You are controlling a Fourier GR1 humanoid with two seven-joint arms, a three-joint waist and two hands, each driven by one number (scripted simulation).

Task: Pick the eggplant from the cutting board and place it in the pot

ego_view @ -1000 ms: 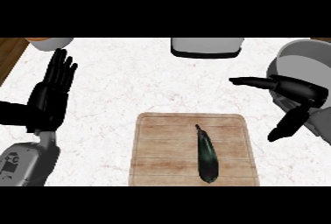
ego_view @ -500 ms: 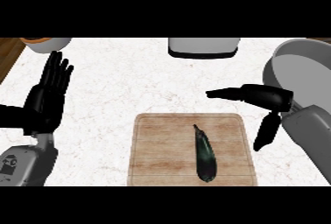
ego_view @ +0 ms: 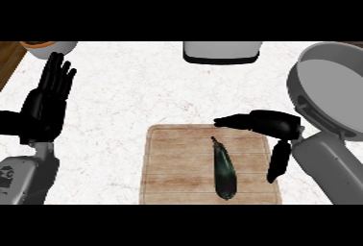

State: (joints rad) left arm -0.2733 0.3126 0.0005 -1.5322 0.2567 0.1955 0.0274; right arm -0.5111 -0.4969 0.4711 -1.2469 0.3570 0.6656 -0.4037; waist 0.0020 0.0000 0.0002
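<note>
A dark, slim eggplant (ego_view: 224, 169) lies lengthwise on the wooden cutting board (ego_view: 177, 168), stem end pointing away from me. My right hand (ego_view: 273, 125) hovers over the board's far right corner, fingers stretched left and thumb hanging down, open and just right of the eggplant without touching it. The grey pot (ego_view: 327, 91) stands at the right edge, partly cut off by the view. My left hand (ego_view: 46, 103) rests open at the left, fingers up.
A grey-white container (ego_view: 221, 51) sits at the far middle of the white marble counter (ego_view: 142, 96). A small bowl with an orange rim (ego_view: 46, 47) shows at the far left corner, beside a strip of wood.
My right hand has moved left and toward me, from beside the pot to over the board's far right corner. The eggplant stays put, and my left hand has shifted slightly left.
</note>
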